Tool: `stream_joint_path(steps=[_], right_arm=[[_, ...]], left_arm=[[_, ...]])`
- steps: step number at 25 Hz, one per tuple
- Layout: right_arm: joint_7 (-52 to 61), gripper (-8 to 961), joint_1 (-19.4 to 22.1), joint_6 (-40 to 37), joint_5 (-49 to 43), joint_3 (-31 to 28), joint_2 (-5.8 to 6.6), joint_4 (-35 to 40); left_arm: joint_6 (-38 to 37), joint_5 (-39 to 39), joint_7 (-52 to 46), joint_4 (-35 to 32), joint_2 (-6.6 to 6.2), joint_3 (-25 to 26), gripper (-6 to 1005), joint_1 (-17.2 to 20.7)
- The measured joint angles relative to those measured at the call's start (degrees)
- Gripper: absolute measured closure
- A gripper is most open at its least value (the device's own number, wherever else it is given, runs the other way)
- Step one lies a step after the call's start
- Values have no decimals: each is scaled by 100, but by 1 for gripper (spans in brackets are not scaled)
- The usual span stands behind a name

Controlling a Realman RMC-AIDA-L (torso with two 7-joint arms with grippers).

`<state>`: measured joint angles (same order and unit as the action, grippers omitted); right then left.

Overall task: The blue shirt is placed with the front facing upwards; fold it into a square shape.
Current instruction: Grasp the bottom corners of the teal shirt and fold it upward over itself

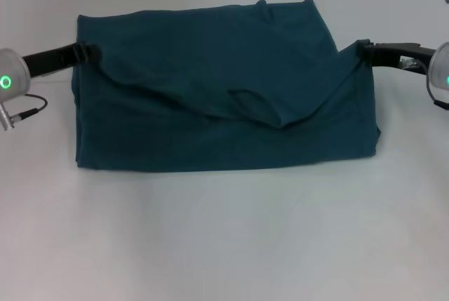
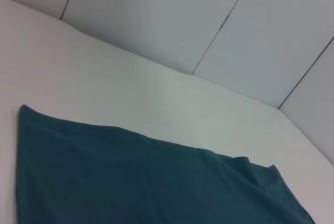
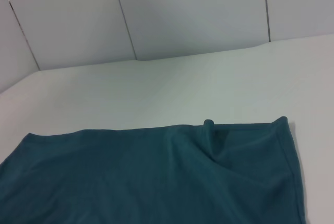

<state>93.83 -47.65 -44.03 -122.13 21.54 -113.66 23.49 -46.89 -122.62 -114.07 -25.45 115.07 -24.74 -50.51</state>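
The blue shirt lies across the middle of the white table, doubled over into a wide band, with no lettering showing. My left gripper pinches the shirt's left edge and my right gripper pinches its right edge. Both are shut on the cloth. The held layer rises toward each gripper and sags in a fold at the centre. The left wrist view shows the shirt with a small crease, and the right wrist view shows the shirt with a small crease. Neither wrist view shows fingers.
The white table stretches in front of the shirt and to both sides. Grey panelled walls stand behind the table's far edge. A cable hangs from the left arm.
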Motion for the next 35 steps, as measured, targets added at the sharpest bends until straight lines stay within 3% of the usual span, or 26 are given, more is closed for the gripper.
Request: stream_joint_path(steps=[16, 22, 26, 32, 35], right_arm=[[-93, 851, -126, 285, 53, -11, 1, -248], [-97, 850, -157, 334, 103, 126, -30, -272], [-100, 849, -161, 338, 98, 417, -74, -237], [-113, 622, -26, 567, 197, 427, -254, 157], [-158, 551, 15, 612, 222, 438, -272, 265]], left_arm=[[258, 89, 110, 41, 60, -8, 923, -8], [499, 119, 267, -17, 194, 8, 906, -1], [669, 164, 393, 21, 212, 15, 894, 4], [726, 400, 384, -21, 216, 22, 674, 98], [727, 550, 401, -94, 227, 21, 556, 196]])
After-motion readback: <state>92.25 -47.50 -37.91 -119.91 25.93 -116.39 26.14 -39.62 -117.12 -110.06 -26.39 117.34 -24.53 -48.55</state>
